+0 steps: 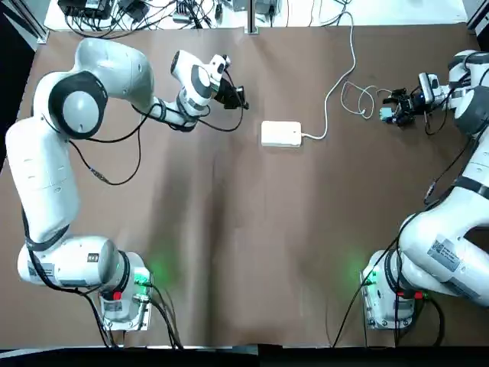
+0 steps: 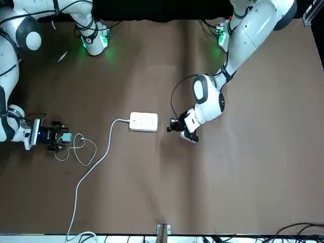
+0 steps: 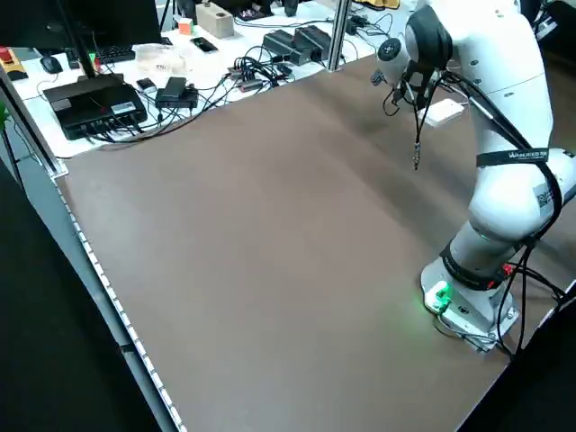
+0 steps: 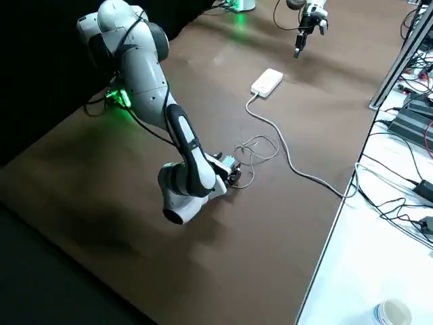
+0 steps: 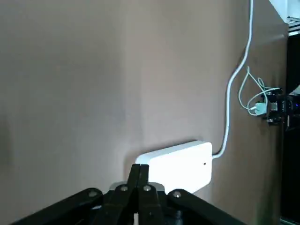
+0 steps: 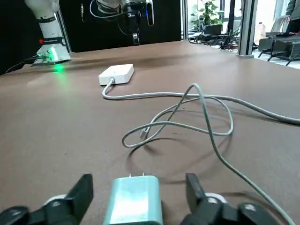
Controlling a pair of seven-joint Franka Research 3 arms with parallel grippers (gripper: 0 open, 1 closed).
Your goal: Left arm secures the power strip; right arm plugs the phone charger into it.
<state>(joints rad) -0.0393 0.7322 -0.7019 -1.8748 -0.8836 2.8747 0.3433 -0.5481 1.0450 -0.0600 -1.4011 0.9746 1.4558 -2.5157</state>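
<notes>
The white power strip (image 1: pixel 281 134) lies flat at mid-table, its thick cord running off toward the far edge. My left gripper (image 1: pixel 238 97) hovers a short way to its left, shut on nothing; in the left wrist view the closed fingertips (image 5: pixel 139 174) point at the power strip (image 5: pixel 180 161). At the far right, the teal phone charger (image 1: pixel 387 115) rests on the table, prongs facing the strip. My right gripper (image 6: pixel 139 183) stands open with the phone charger (image 6: pixel 133 204) between its fingers, a gap showing on each side. The charger's thin cable (image 6: pixel 187 117) loops just ahead of it.
The strip's thick white cord (image 1: pixel 336 80) curves to the table's far edge, passing beside the thin cable loops (image 1: pixel 357 99). Cables and electronics (image 3: pixel 135 90) crowd the white bench beyond the far edge. A metal post (image 1: pixel 250 15) stands at the far edge.
</notes>
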